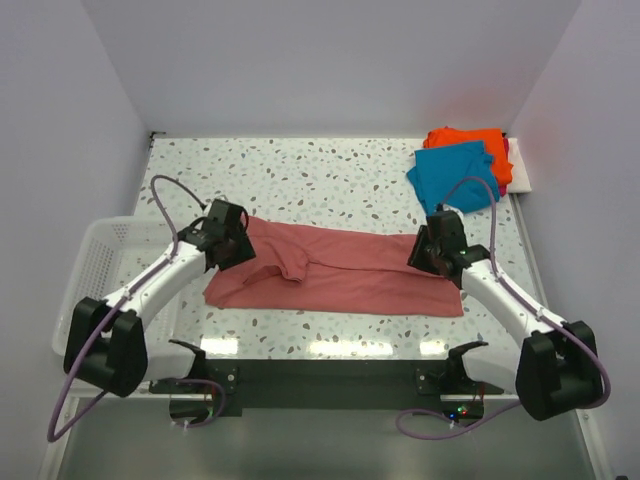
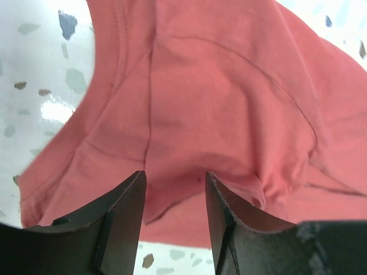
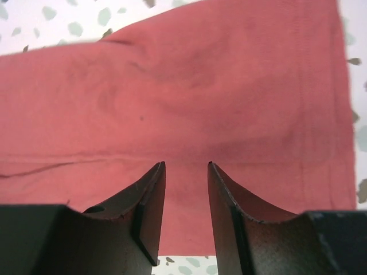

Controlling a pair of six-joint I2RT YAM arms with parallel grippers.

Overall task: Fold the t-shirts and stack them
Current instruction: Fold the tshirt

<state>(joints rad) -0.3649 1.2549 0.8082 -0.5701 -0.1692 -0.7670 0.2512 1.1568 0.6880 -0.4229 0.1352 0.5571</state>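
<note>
Left wrist view: left hand (image 2: 175,179) had its jaws apart, nothing between them, poised over the neck-and-sleeve end of the dusty-red shirt (image 2: 229,114). Contact with the cloth could not be told. Right wrist view: right hand (image 3: 186,167) likewise had its jaws apart and empty, over the opposite, hemmed end of the same shirt.

From the top camera the red shirt lay as a long band across the near-middle of the table (image 1: 300,180), running between the two hands, with a sleeve tucked in near the left end. It looked partly folded: narrowed lengthwise, not yet folded across.

At the far right corner a teal-blue shirt (image 1: 455,178) sat on top of an orange shirt (image 1: 465,137), both looking folded, well apart from the red one. A thin magenta edge (image 1: 507,160) showed beside them, too small to judge. A white mesh basket (image 1: 95,262) stood at the left edge by the left arm; its contents could not be seen.

Judged progress: a stack was already started, the red shirt was mid-fold. Left to do: the crosswise folds, then moving it onto the stack.
</note>
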